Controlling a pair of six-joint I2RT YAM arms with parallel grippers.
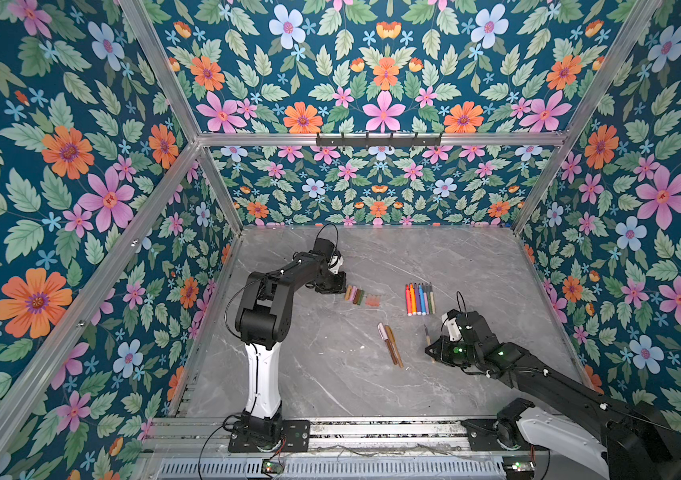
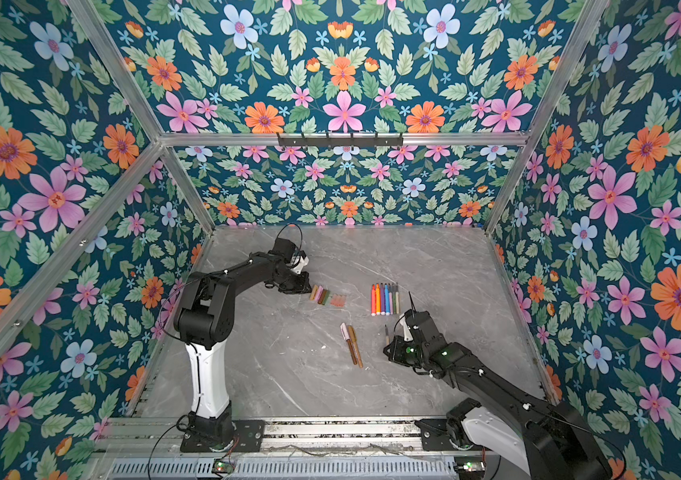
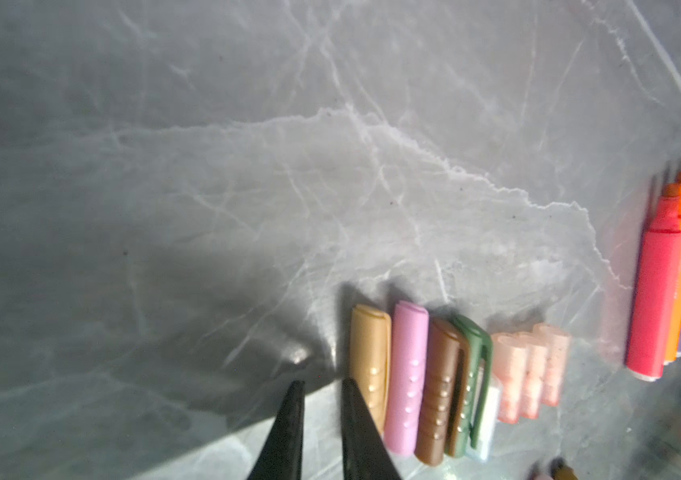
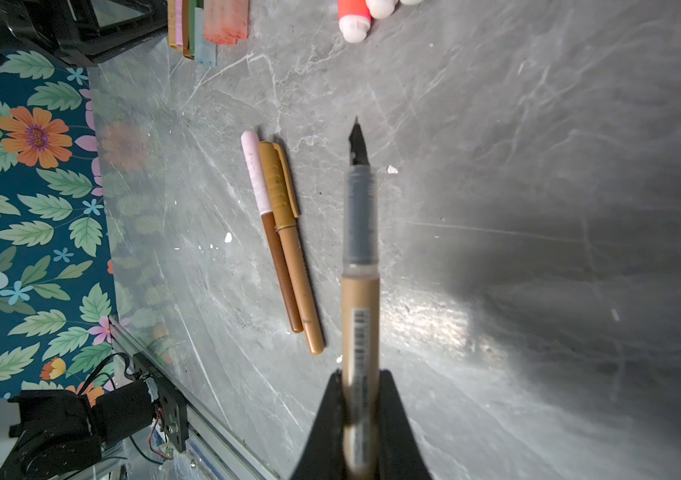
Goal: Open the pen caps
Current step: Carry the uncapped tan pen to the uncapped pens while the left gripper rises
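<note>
light: bright, even | glare: patch on marble table [image 4: 434, 324] | shadows: soft | wrist views: near parts blurred

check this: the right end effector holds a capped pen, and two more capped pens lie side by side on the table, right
No: the pen in the right end effector is uncapped; the right wrist view shows its bare dark nib. Two capped pens do lie side by side on the table.
</note>
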